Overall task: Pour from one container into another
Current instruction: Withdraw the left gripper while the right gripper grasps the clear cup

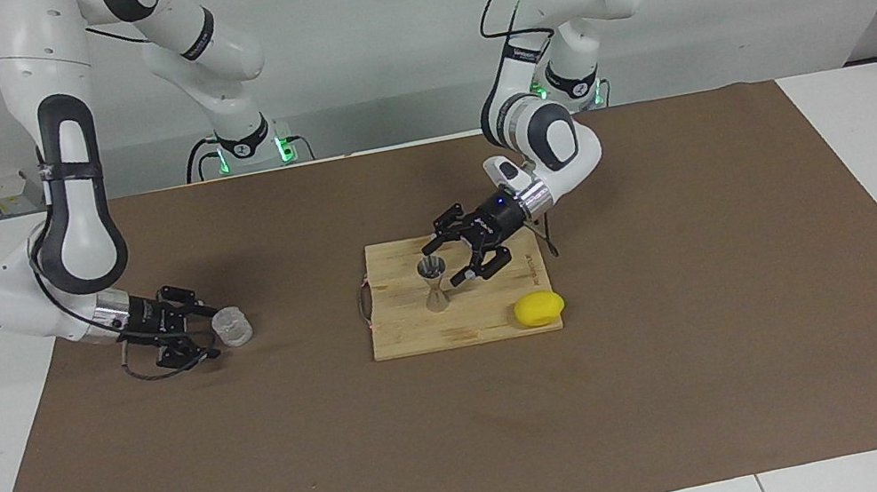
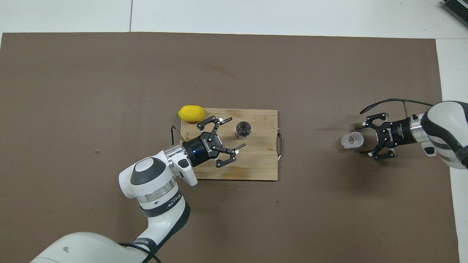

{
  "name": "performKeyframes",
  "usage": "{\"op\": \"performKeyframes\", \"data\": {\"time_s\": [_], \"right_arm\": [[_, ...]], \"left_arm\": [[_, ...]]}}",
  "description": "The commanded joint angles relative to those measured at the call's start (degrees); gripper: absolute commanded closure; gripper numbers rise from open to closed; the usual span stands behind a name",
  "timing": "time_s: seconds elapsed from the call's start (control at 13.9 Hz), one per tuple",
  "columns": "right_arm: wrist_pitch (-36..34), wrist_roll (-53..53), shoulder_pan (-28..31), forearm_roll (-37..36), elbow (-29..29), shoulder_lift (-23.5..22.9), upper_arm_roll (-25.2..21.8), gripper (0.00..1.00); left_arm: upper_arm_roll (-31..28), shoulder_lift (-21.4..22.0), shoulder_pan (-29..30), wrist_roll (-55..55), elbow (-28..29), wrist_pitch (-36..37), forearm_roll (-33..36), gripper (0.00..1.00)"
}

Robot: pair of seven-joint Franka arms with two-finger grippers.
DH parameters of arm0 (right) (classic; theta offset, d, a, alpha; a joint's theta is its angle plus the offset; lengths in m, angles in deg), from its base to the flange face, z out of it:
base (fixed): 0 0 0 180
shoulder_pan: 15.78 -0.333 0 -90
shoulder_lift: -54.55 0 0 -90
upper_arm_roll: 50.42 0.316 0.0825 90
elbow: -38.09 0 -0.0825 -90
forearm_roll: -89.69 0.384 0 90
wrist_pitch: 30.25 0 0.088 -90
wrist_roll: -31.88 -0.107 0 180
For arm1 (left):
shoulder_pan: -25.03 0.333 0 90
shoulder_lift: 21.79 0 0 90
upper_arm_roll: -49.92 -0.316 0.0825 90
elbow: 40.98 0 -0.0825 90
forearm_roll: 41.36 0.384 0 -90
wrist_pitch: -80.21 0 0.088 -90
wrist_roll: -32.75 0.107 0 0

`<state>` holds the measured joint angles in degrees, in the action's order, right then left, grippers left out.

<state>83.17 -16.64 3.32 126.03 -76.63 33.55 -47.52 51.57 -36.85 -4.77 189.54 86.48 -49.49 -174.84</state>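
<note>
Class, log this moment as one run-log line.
left end effector: open beside jigger | right end effector: open beside clear cup | pour: not started

One camera sits high up across the bench (image 1: 2, 431) and looks back at the two robots. The other camera hangs high over the robots' end and looks almost straight down. Both are far off. Both see the brown mat (image 2: 109, 73) and the wooden board (image 1: 467, 331).
</note>
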Motion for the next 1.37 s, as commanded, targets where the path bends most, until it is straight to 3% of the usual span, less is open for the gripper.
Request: {"op": "performKeyframes", "data": {"time_s": [0.0, 0.36, 0.43, 0.58, 0.65, 0.72, 0.94, 1.3], "right_arm": [[2.07, 2.37, -0.11, 3.73, -3.31, 1.4, 0.61, 0.12], [2.33, 2.64, -0.38, 4.09, -3.84, 1.49, 0.88, 0.21], [2.16, 2.64, -0.38, 4.18, -3.84, 1.49, 0.96, 0.33], [1.28, 2.73, -0.38, 6.62, -3.67, 1.58, 0.97, 0.73], [1.19, 2.73, -0.38, 6.81, -3.58, 1.75, 0.97, 0.87], [1.1, 2.73, -0.38, 6.81, -3.49, 2.36, 1.05, 0.92], [1.28, 1.24, -3.18, 6.81, -3.49, 5.17, 1.14, 0.98], [2.59, -15.17, -12.22, 6.81, -2.88, 10.62, 1.14, 0.98]], "left_arm": [[0.11, 0.99, 2.19, 6.16, 3.49, 1.89, -0.64, 0.0], [0.2, 2.75, 11.49, 6.07, 8.24, 6.02, 12.08, 0.0], [0.2, 3.1, 13.34, 6.07, 8.68, 7.16, 14.81, 0.0], [0.2, 3.72, 17.03, 5.81, 9.73, 9.53, 20.17, 0.0], [0.2, 4.24, 18.88, 5.81, 10.35, 10.59, 22.2, 0.0], [0.2, 4.42, 20.63, 5.72, 10.61, 11.82, 24.57, 0.0], [0.11, 5.21, 25.9, 5.63, 11.05, 15.51, 31.51, 0.0], [0.02, 6.18, 40.31, 5.11, 10.53, 22.89, 48.46, 0.0]]}}
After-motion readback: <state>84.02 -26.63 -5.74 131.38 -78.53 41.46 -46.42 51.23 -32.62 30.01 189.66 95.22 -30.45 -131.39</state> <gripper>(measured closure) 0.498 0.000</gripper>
